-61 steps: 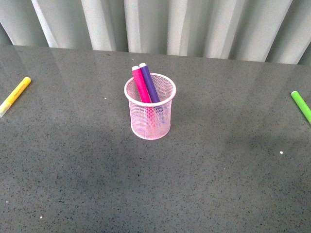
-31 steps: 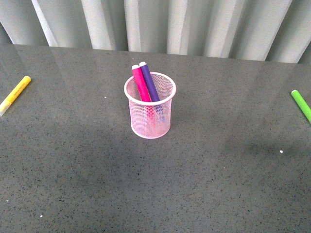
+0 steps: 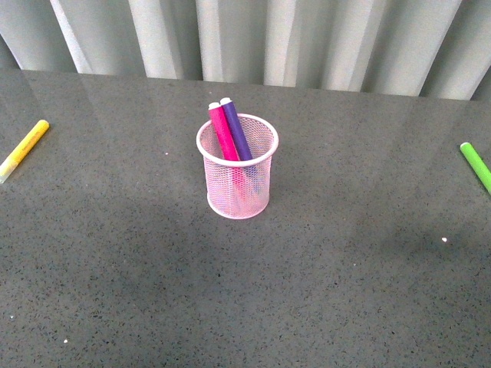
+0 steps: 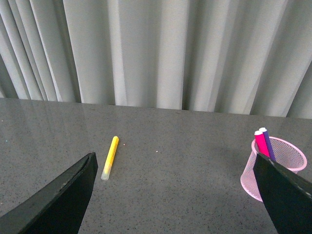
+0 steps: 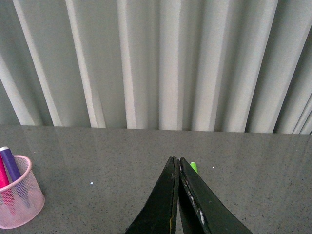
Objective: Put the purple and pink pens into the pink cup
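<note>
Pink cup [image 3: 237,176] holds two pens [image 3: 230,132].

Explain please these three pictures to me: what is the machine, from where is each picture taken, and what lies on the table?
The machine is a robot with two arms. One camera on its body looks forward at a grey table. There a pink cup holds the pink pen and the purple pen. A yellow marker lies far left, a green marker far right. The other two cameras sit on the wrists. The left end effector is open and empty; the right end effector is shut, holding nothing.
</note>
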